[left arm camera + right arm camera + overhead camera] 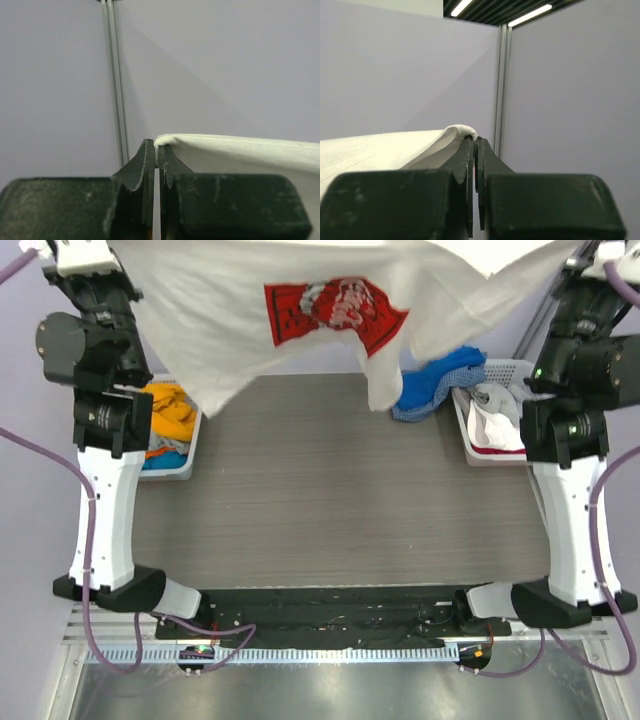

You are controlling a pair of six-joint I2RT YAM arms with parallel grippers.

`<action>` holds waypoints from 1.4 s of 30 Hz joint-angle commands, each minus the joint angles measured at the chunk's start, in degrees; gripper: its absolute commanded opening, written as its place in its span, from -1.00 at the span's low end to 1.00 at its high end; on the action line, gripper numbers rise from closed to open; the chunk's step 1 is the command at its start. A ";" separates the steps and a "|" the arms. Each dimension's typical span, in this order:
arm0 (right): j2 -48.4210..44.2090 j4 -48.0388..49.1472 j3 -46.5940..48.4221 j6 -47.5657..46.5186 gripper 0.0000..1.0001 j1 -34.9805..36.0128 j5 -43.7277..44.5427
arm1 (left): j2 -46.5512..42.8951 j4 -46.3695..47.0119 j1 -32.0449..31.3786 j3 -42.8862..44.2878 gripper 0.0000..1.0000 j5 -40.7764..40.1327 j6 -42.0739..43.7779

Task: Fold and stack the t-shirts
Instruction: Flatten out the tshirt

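Grey table (330, 510) below. White t-shirt (220, 320) hangs spread above it. Your left gripper (156, 151) and right gripper (475, 145) each pinch its top edge. Cloth light, limp: grip corners, expect sag.

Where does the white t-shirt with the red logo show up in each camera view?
Top external: the white t-shirt hangs spread across the top, above the table.
Left wrist: its edge runs right from the shut left gripper.
Right wrist: its edge runs left from the shut right gripper.
Shared landmark: the lilac wall behind.
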 commanded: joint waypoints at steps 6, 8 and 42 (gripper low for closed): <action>-14.54 -9.44 -35.21 7.16 -0.99 -0.47 2.84 | -13.50 -4.69 -2.51 -42.56 -1.00 4.15 -3.80; -17.00 -10.95 -41.90 9.10 -0.98 -0.47 2.22 | -15.78 -3.73 -3.13 -51.10 -1.00 5.74 -3.80; 5.15 1.61 10.30 1.45 -0.98 -2.76 0.72 | 3.22 2.09 -0.67 10.85 -1.00 0.03 4.29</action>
